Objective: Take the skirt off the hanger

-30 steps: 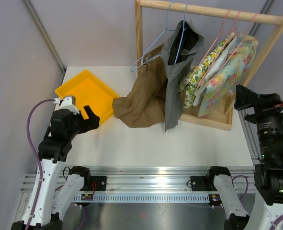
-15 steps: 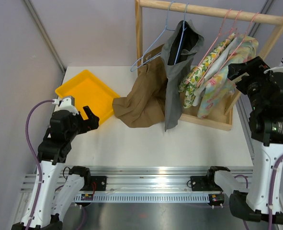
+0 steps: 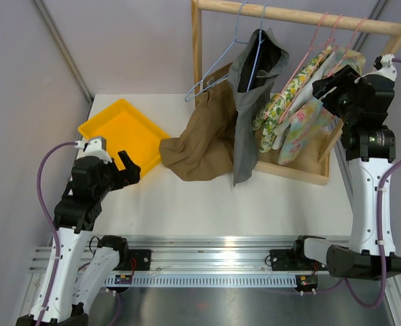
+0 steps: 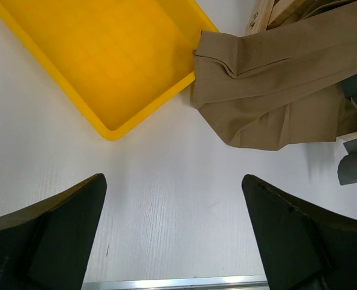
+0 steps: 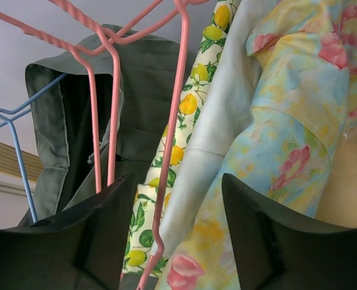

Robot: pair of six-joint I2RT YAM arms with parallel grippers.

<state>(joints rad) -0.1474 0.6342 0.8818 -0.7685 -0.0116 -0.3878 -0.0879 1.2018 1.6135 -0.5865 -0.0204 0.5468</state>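
A pastel floral skirt (image 3: 310, 125) (image 5: 299, 109) hangs from a pink hanger (image 3: 327, 32) (image 5: 173, 115) at the right end of the wooden rack (image 3: 302, 15). A lemon-print garment (image 3: 276, 109) (image 5: 193, 103) hangs just left of it. My right gripper (image 3: 328, 92) (image 5: 177, 181) is raised against these clothes. Its jaws stand apart on either side of the pink hanger wire and a pale fold of cloth, not pressing on them. My left gripper (image 3: 125, 168) (image 4: 173, 181) hovers wide open over the bare table beside the tray.
A yellow tray (image 3: 119, 129) (image 4: 106, 54) lies at the back left. A brown garment (image 3: 203, 139) (image 4: 275, 96) spills from the rack onto the table. A grey garment (image 3: 251, 102) hangs on a blue hanger (image 3: 220, 64). The rack's wooden base (image 3: 302, 173) sits at right.
My right arm has swung in and down from the table's right edge to the floral clothes on the rack, and its jaws have narrowed. The left arm has stayed still.
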